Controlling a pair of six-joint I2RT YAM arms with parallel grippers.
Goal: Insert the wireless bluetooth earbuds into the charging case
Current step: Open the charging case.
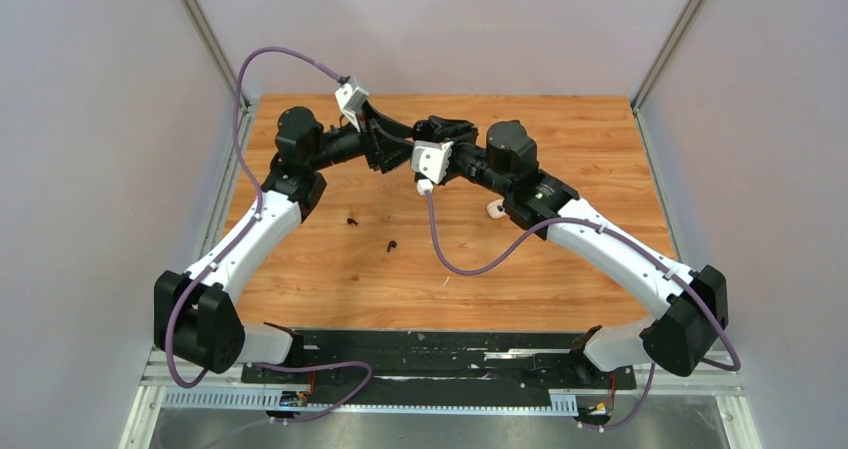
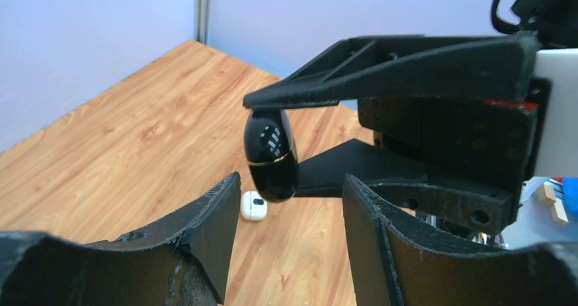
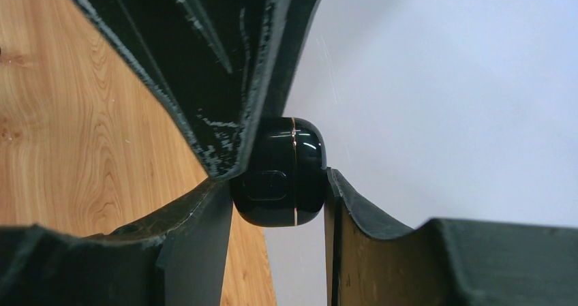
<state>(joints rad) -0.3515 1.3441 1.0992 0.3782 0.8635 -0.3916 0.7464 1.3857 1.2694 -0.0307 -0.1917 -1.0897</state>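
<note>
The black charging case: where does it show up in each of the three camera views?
Top external: cannot be made out; too dark near the far centre.
Left wrist: black charging case hangs at centre.
Right wrist: black charging case, just below centre.
Shared landmark: the wooden table.

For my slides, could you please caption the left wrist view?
Right gripper holds black charging case aloft; small white case on the table.

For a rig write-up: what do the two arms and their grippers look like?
Left arm and right arm: white links, black joint housings, looping purple cables. Left gripper and right gripper: matte black, rough-edged wedge fingers, white camera mounts.
</note>
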